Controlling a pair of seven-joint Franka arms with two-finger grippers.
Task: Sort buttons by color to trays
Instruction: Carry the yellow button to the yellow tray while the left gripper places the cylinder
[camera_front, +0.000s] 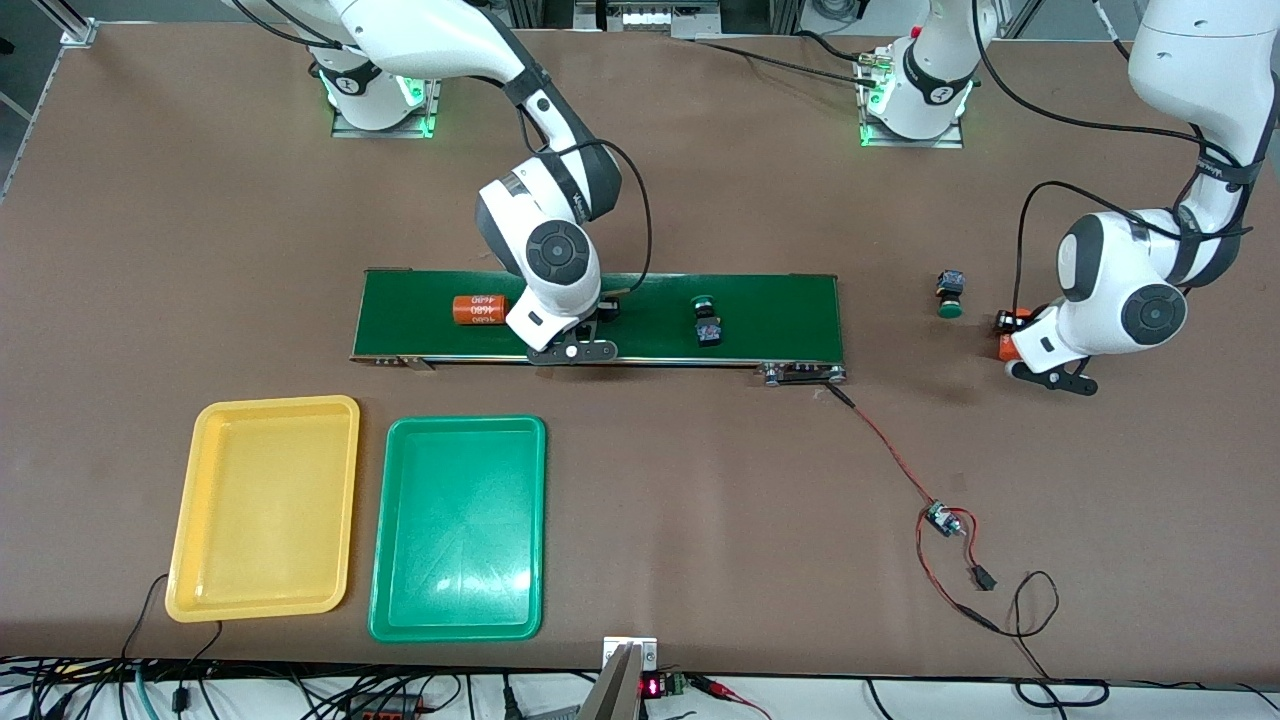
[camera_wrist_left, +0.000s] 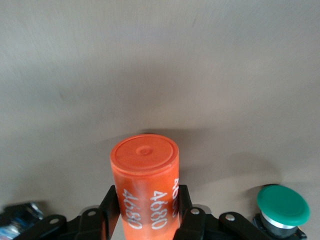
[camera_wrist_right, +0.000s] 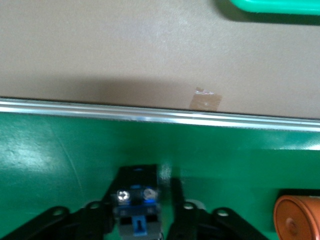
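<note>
Brown bench (camera_front: 700, 480) filling most of the front view, with a long dark-green belt (camera_front: 780, 310) across its middle. Three buttons certain: clamped button (camera_wrist_right: 136, 200) on the belt inside the right claw (camera_wrist_right: 141, 216), drawn in narrow against its black-and-blue body, cap out of sight; belt button (camera_front: 708, 322) lying free farther toward the left arm's end, green cap showing; bench button (camera_front: 950, 296), green-capped, off the belt and near the left claw (camera_wrist_left: 149, 215). Two trays side by side, nearer the front camera than the belt: yellow tray (camera_front: 183, 540) toward the right arm's end, green tray (camera_front: 383, 520) just beside it. Two orange cylinders: held cylinder (camera_wrist_left: 145, 190), printed 4680, pinched between the left claw's fingers (camera_wrist_left: 114, 205) over bare bench; belt cylinder (camera_front: 480, 310) just beside the right claw. Half hidden by the left arm, a dark blocky body (camera_front: 1004, 320); cannot tell what kind. Open brown surface between belt and trays; one red-and-black wire (camera_front: 900, 465) trailing from the belt's end toward the front edge.
</note>
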